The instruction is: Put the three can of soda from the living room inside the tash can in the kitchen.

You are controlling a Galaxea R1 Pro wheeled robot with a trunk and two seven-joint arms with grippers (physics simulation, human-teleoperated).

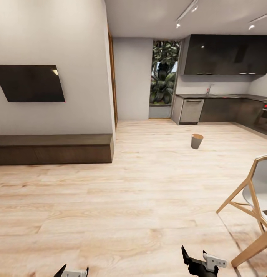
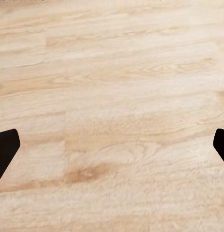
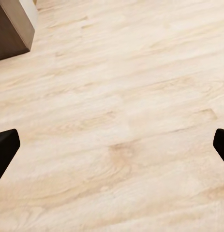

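- Both our hands hang low and empty, left hand [image 1: 71, 271] and right hand [image 1: 200, 262] spread wide over bare floor [image 1: 121, 215].
- Ahead, the tash can [image 1: 197, 141] waits on the kitchen floor, well apart; no soda cans around us.

The tash can [image 1: 197, 141] stands alone on the floor [image 1: 129, 200] ahead, before the kitchen's counter [image 1: 221, 96] and dishwasher [image 1: 191, 110]. A low cabinet [image 1: 52, 149] runs along the left wall under a screen [image 1: 31, 82]; a chair [image 1: 256, 207] sits right.
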